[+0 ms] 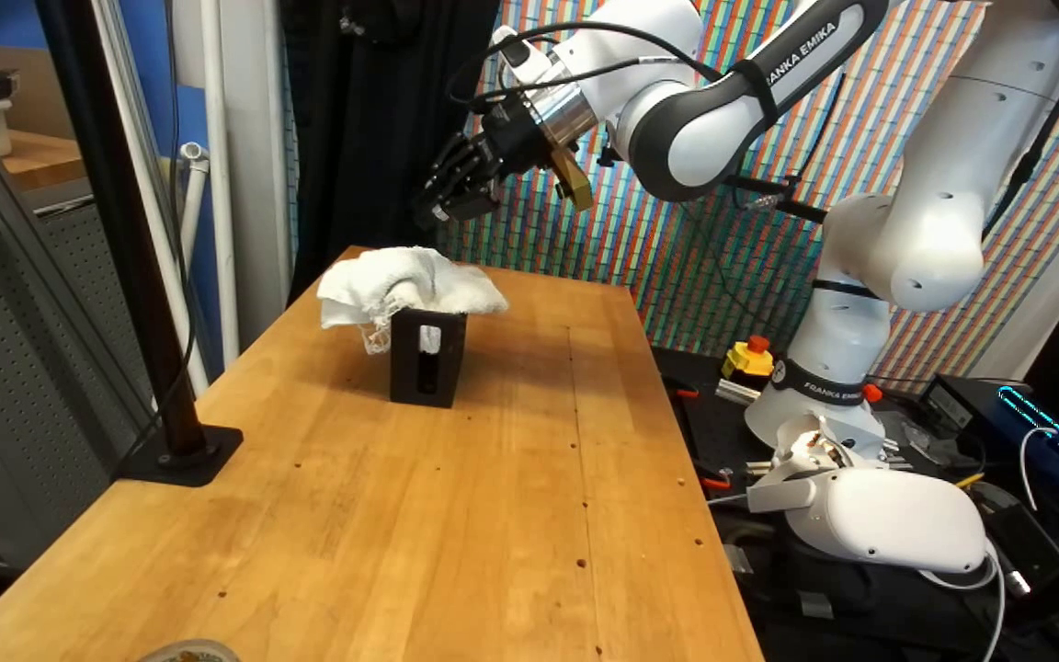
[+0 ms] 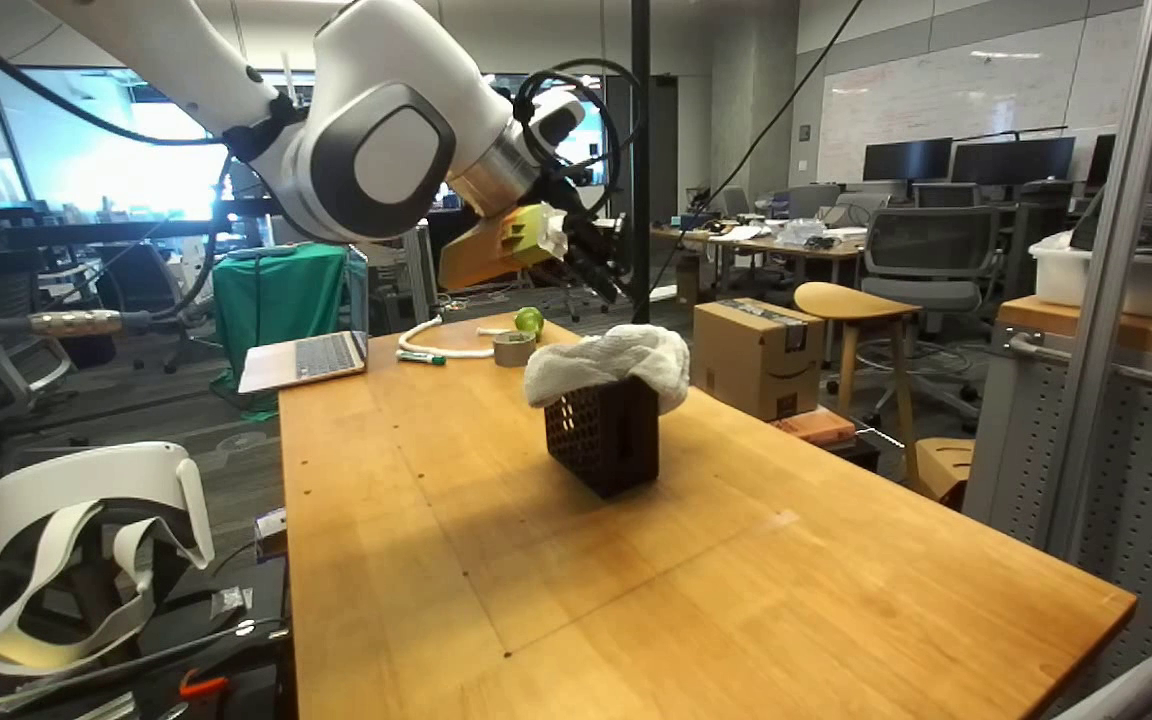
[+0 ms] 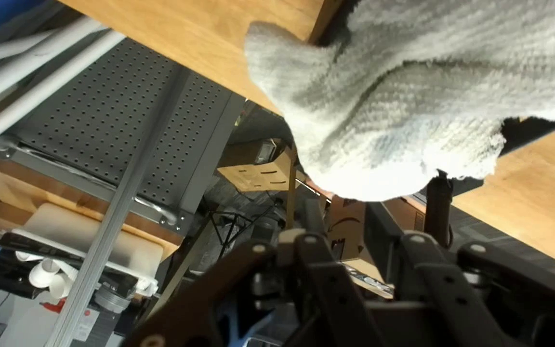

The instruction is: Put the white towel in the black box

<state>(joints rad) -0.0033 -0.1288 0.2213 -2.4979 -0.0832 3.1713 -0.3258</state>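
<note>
White towel (image 1: 419, 276) lies bunched over the mouth of the black box (image 2: 626, 440), which stands upright on the table (image 1: 511, 515). In an exterior view, you see a frayed edge hanging outside, between the box's 9 and 10 o'clock, and white showing in its side slot; how much lies inside, you cannot tell. Your hand (image 3: 346, 217): fingers part-way spread, holding nothing. In both exterior views it hangs at 12 o'clock from the towel, not touching.
</note>
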